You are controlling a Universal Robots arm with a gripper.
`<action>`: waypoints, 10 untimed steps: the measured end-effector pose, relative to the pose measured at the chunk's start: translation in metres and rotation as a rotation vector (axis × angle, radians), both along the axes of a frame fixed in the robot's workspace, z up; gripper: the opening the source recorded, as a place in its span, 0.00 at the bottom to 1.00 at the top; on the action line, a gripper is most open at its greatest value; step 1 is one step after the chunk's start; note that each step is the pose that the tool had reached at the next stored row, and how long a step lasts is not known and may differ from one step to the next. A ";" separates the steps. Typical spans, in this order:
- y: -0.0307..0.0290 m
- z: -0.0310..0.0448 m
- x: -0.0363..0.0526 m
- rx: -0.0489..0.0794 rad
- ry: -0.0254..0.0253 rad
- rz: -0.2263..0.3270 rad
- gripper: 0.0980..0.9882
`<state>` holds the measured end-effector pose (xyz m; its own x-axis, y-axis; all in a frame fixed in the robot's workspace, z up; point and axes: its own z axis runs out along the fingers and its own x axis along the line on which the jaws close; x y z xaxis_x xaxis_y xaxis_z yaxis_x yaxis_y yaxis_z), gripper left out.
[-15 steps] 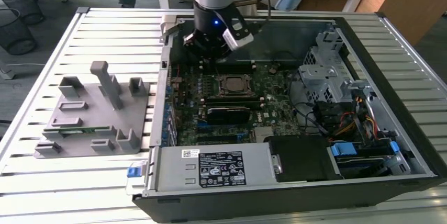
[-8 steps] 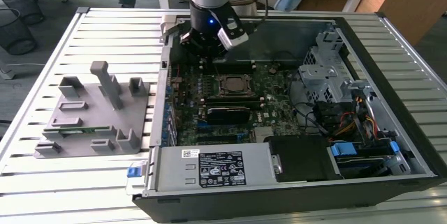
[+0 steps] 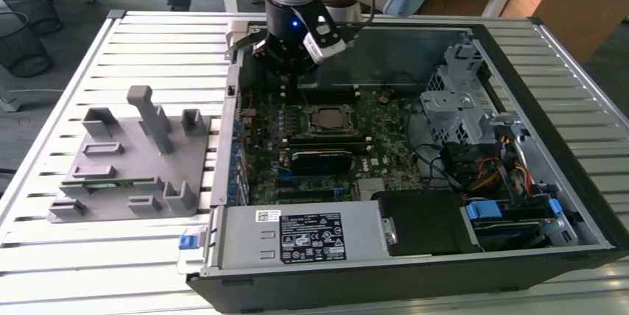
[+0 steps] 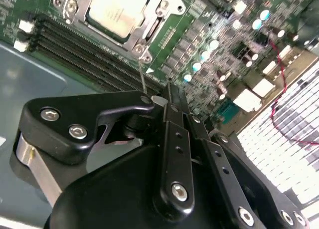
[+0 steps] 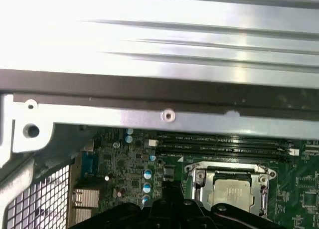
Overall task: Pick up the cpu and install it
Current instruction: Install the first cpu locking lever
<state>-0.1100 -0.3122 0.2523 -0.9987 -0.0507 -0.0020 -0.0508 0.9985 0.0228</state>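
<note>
With tool (image 3: pixel 286 72) near the case's far wall, gripper shut on nothing, best checking cpu (image 4: pixel 118 10) lies flat inside socket frame (image 5: pixel 230 173).

An open black computer case (image 3: pixel 511 256) lies on a slatted metal table (image 3: pixel 147 35), its green motherboard (image 3: pixel 384 120) exposed. Inside the case, a silver power supply box (image 3: pixel 294 238) sits along the near wall, a black heatsink block (image 3: pixel 317 160) rests on the motherboard, and coloured cables (image 3: pixel 491 175) bunch toward the exterior view's right. Just beside the case, on the exterior view's left, stands a grey plastic fixture tray (image 3: pixel 128 175) holding a narrow green memory stick (image 3: pixel 113 181).
</note>
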 end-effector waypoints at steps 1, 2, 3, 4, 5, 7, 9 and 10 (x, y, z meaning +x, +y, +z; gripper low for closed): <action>0.0015 0.0000 -0.0001 0.000 -0.0005 0.000 0.01; 0.0024 0.0001 -0.0002 0.000 -0.0015 0.000 0.01; 0.0027 0.0003 -0.0002 0.000 -0.0031 0.000 0.01; 0.0029 0.0007 -0.0002 0.000 -0.0052 0.000 0.01; 0.0031 0.0012 -0.0002 0.000 -0.0075 0.000 0.01; 0.0032 0.0023 0.0000 0.000 -0.0098 0.000 0.01; 0.0033 0.0024 0.0010 0.000 -0.0101 0.000 0.01; 0.0033 0.0024 0.0023 0.001 -0.0101 0.000 0.01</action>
